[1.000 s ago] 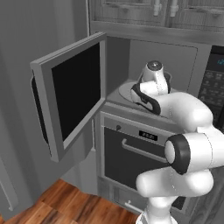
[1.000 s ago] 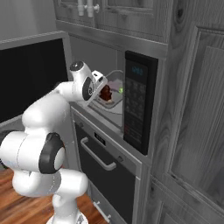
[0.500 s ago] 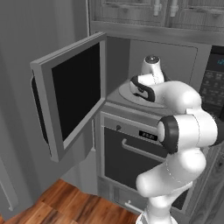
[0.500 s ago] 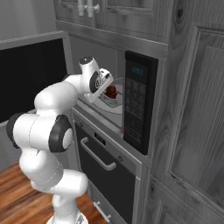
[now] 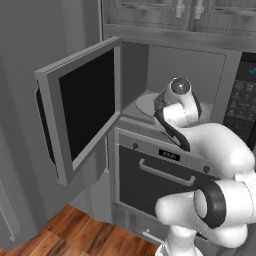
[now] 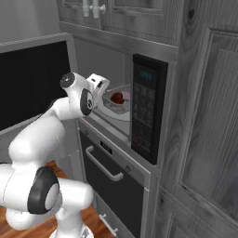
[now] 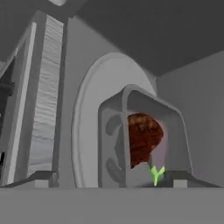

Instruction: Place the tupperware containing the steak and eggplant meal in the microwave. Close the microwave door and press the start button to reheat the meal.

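A rendered home kitchen: a built-in microwave (image 6: 148,109) with its door (image 5: 80,107) swung open sits above an oven (image 5: 160,175) with a bar handle, framed by grey wood-grain cabinets (image 6: 209,125) over a reddish wooden floor (image 5: 85,232).

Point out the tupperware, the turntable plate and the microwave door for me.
tupperware (image 7: 114,144), hand view, its grey side wall.
turntable plate (image 7: 89,113), hand view, bare pale surface.
microwave door (image 5: 87,105), left base view, black window.

tupperware (image 7: 144,144): 1 | steak and eggplant meal (image 7: 143,134): 1 | microwave (image 6: 139,109): 1 | microwave door (image 5: 80,107): 1 | turntable plate (image 7: 94,113): 1 | oven (image 6: 114,181): 1 | keypad panel (image 6: 143,109): 1
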Controlling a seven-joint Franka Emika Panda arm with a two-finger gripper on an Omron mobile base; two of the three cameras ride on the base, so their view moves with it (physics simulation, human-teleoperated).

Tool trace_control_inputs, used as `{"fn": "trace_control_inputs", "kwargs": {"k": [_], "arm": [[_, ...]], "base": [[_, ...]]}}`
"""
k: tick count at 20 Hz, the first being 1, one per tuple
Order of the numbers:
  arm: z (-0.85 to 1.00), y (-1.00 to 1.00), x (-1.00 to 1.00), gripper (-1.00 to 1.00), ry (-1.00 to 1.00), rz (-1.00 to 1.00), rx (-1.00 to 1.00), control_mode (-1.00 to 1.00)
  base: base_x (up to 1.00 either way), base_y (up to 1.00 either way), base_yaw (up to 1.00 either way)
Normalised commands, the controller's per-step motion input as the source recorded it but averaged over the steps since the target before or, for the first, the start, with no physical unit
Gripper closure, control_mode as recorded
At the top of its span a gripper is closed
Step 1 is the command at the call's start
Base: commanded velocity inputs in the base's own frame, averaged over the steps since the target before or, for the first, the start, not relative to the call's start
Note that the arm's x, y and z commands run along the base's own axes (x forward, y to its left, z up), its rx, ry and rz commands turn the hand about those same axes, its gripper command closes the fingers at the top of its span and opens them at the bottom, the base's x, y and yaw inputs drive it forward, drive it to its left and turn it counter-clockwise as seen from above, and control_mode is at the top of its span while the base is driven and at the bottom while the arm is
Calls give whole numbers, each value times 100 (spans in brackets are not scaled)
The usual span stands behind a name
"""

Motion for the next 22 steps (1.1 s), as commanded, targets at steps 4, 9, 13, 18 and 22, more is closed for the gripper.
{"fn": "trace_control_inputs", "kwargs": {"k": [4, 9, 13, 18, 22], "arm": [[5, 63, -100, -100, -45, -1, -15, -100], [10, 84, -100, -100, -18, -1, -8, -100], [1, 97, -100, -100, -5, 0, -6, -100], [0, 99, -100, -100, -2, 0, -5, -100], [0, 98, -100, -100, -2, 0, -3, -100]], "base": [[0, 0, 0], [0, 0, 0], [0, 0, 0], [0, 0, 0], [0, 0, 0]]}}
